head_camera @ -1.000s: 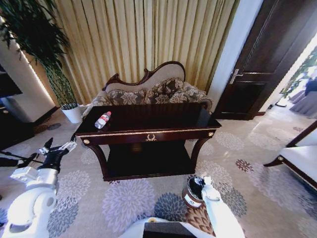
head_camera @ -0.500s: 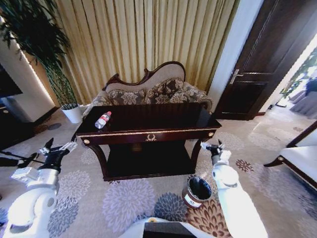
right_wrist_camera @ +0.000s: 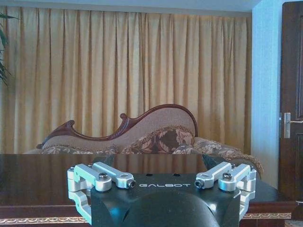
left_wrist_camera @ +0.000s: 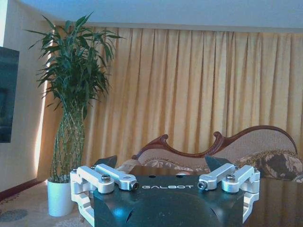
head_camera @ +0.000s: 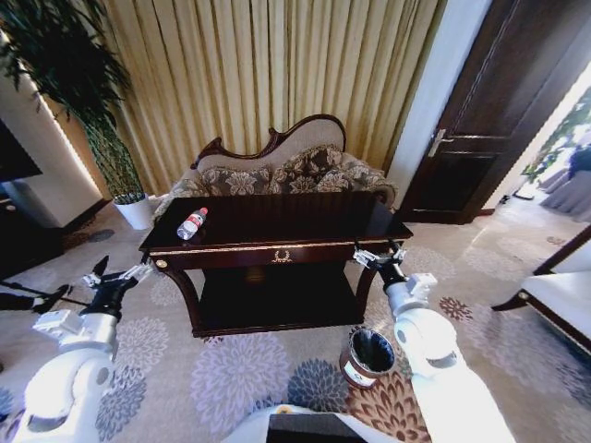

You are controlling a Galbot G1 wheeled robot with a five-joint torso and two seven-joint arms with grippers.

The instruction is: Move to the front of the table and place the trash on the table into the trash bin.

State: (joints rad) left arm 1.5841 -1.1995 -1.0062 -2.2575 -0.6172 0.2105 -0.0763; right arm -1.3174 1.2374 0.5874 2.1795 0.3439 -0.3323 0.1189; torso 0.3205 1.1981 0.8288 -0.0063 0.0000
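The trash bin [head_camera: 367, 355] sits near my base, my right gripper [head_camera: 377, 257] has just risen open to the table [head_camera: 277, 247] front, left gripper [head_camera: 118, 278] open, bottle [head_camera: 191, 223] at its far-left corner.

I am counting one bottle [head_camera: 191, 223] lying at centre left of the head frame, on one dark surface [head_camera: 277, 221] that is sitting mid-frame. One round trash bin [head_camera: 367, 358] is standing at lower centre right. I am seeing two tools: the left tool [head_camera: 118, 277] at lower left, the right tool [head_camera: 379, 256] right of centre, each spreading two fingers. One sofa [head_camera: 277, 171] is sitting behind the surface, one potted plant [head_camera: 134, 210] is standing at the left edge, and one dark door [head_camera: 499, 111] is filling the upper right.
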